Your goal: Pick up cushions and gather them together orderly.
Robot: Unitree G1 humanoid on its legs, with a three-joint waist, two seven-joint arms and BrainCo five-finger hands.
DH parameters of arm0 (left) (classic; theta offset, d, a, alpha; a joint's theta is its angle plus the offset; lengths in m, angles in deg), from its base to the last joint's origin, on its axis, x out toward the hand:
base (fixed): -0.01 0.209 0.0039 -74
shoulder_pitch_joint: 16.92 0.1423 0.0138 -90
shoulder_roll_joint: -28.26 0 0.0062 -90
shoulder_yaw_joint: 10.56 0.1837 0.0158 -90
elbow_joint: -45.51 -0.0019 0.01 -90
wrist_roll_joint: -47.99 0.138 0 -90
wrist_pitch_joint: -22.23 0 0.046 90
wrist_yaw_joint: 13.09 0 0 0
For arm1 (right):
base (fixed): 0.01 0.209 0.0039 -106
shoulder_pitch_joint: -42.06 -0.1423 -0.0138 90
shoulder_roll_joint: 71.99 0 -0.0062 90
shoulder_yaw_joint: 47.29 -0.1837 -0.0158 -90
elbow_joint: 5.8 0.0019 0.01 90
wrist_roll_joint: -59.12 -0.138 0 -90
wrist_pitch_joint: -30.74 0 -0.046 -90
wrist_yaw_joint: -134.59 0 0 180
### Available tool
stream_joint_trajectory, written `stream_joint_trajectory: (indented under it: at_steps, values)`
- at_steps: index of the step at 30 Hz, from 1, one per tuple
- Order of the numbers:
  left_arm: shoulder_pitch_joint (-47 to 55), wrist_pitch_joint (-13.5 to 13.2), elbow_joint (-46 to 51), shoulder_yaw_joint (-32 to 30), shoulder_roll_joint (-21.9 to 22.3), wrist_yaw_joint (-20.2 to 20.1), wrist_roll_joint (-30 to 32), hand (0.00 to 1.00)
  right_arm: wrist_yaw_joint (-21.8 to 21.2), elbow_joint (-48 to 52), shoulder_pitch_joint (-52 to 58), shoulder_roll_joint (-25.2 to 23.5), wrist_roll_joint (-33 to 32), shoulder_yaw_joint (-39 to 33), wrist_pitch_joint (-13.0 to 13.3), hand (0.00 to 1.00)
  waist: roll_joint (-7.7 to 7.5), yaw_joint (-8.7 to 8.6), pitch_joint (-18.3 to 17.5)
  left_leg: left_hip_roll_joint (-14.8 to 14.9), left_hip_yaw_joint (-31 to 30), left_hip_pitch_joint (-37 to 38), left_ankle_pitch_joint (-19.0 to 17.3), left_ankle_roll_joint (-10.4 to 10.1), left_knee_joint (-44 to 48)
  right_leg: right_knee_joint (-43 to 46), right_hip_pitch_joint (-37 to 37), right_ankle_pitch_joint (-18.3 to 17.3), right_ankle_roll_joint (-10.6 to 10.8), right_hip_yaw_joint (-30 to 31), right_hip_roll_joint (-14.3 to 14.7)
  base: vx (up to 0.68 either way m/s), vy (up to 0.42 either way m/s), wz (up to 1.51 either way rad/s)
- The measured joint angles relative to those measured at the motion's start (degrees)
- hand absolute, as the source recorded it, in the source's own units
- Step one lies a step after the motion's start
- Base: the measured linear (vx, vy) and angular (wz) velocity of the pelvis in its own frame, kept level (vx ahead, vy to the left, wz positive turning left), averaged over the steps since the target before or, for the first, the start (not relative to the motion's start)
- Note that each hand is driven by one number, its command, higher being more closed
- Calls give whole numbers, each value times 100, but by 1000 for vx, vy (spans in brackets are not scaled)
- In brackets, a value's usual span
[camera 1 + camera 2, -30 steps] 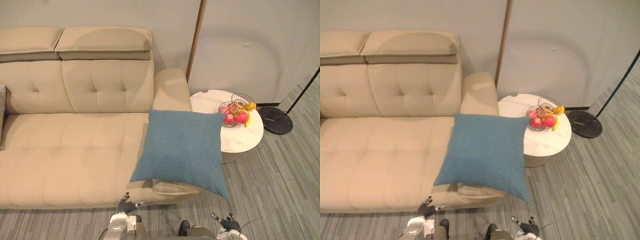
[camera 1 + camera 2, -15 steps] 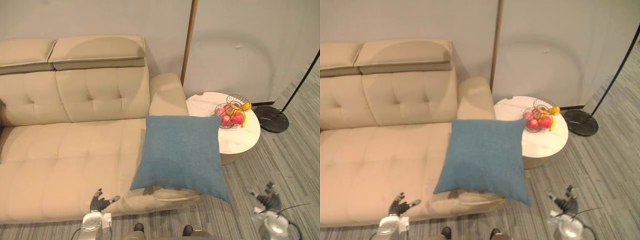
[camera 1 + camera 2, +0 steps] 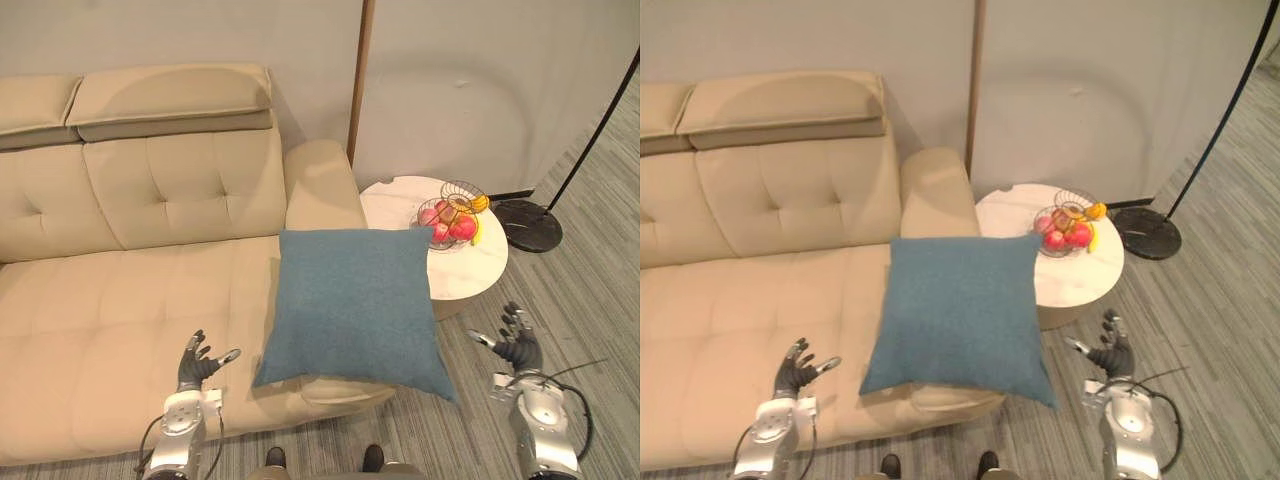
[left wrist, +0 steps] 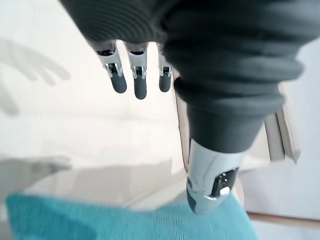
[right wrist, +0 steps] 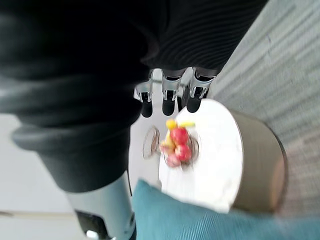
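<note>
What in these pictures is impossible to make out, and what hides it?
Sofa: left end cut off by the edge of both eye views.
Sofa's front corner: covered by the blue cushion in the eye views.
Fruit in the wire basket: small in the eye views, blurred in the right wrist view; kinds uncertain.
Floor lamp: top cut off by the upper edge of the eye views.

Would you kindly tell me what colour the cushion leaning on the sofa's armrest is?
The cushion is plain teal blue, clearest in the left eye view.
</note>
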Motion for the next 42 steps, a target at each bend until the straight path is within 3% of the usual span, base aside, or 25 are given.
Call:
stream_joint_trajectory:
  at_steps: [8,17,26,27,38,42]
  values:
    - [-566,6,-452,507,163,3,-91,0,52,-757,-474,-357,-10,400,-60,0,-5,30,333,-13,-26,-464,247,19,-64,63,-490,151,-25,-29,-17,-63,2,3]
    - [-2165,15,-979,991,116,136,-93,0,323,-1422,-1840,-240,-190,739,-63,0,-148,63,1222,-87,-171,-1587,442,74,336,803,-1687,154,-37,-93,-195,-109,-5,8]
    - [-3685,6,-1133,1507,-77,254,-107,0,645,-1531,-2910,-82,-470,982,-57,0,-163,39,1652,-91,-97,-2127,775,98,85,912,-2464,365,-105,44,-238,-65,0,-5]
    - [-3794,7,-1133,1551,-78,265,-119,100,671,-1529,-2958,-80,-525,990,-56,100,-161,39,1658,-81,-72,-2170,798,99,68,898,-2511,390,-117,52,-230,-25,-9,-10]
    - [-4133,-22,-777,1773,-104,734,-353,100,747,-1423,-3186,-39,-1123,1176,197,100,-160,49,1658,-32,-9,-2204,886,75,14,765,-2550,530,-186,123,-121,-3,-9,-3]
    - [-4095,-25,-339,1929,-102,849,-442,100,747,-983,-2961,-56,-1179,1181,197,100,-159,75,1658,3,-9,-1897,890,64,-90,540,-2195,598,-180,122,-69,12,-7,-2]
